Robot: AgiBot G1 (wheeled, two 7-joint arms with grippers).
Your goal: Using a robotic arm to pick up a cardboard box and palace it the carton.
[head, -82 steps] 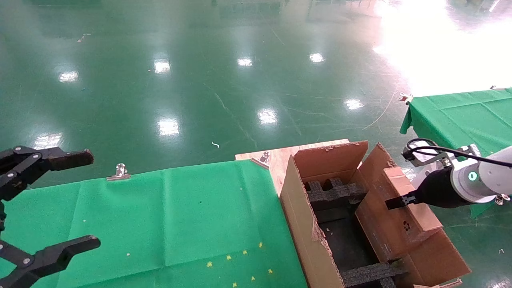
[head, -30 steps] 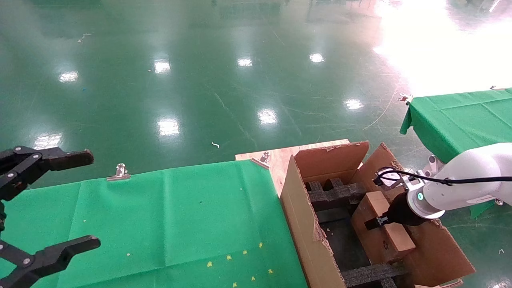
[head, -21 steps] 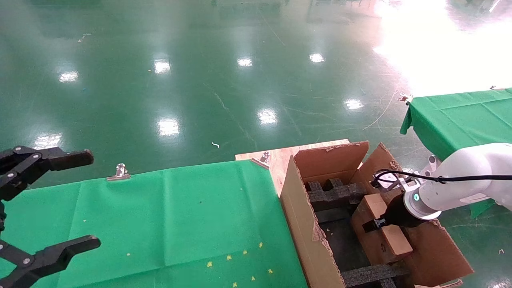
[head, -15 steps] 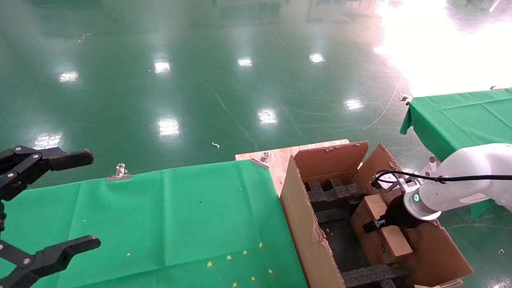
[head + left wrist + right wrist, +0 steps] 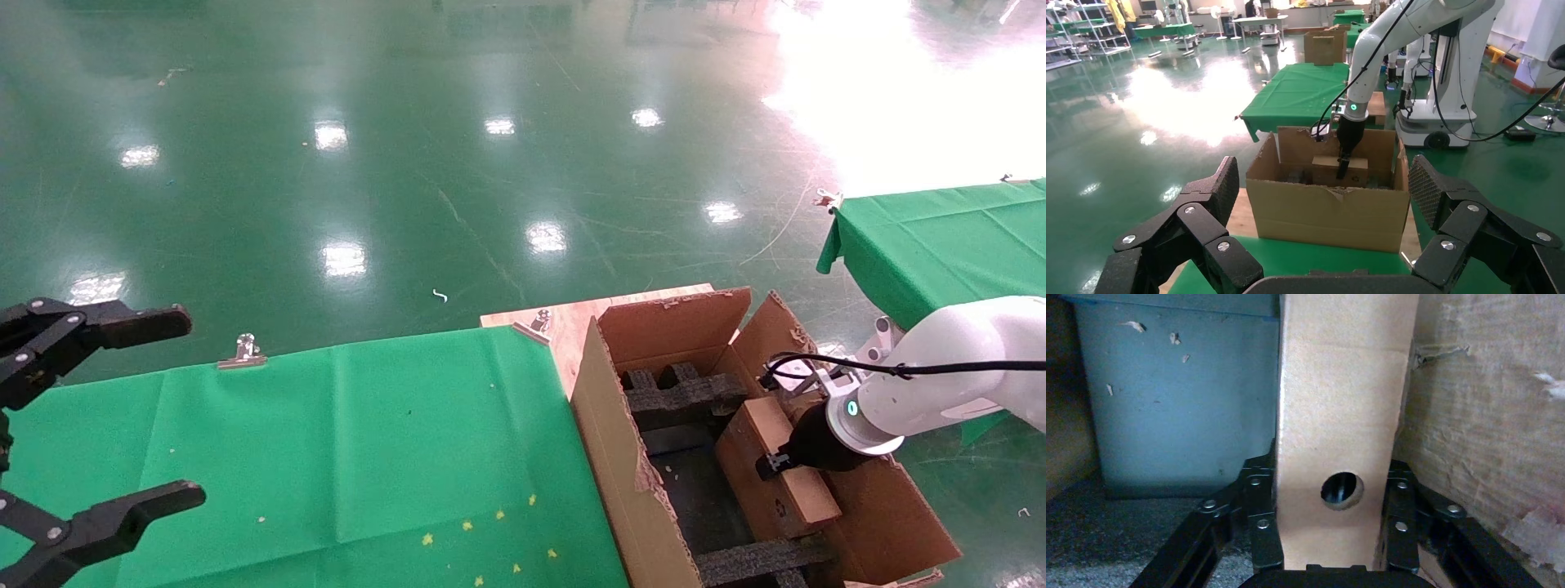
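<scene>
The white robotic arm [image 5: 948,384] reaches from the right into the large brown carton [image 5: 621,457]. Its black right gripper [image 5: 772,467] is opening around the small brown cardboard box [image 5: 805,494]. The box is on edge inside the carton, close to the carton's right wall. In the right wrist view the fingers [image 5: 1257,514] are opening at both sides of the cardboard box [image 5: 1340,416], whose round hole faces the camera. In the left wrist view the cardboard box [image 5: 1324,171] shows just above the carton's front wall [image 5: 1327,214]. My left gripper [image 5: 192,407] is open and empty at the far left.
Black foam inserts [image 5: 678,392] sit at the carton's far and near ends. A table with green cloth [image 5: 368,457] lies left of the carton, with a metal clip [image 5: 243,351] on its far edge. A second green-cloth table [image 5: 940,237] stands at the right.
The right gripper has carried the cardboard box down from above the carton's right flap into the carton. In the last half second it barely sank further. The left gripper has not moved.
</scene>
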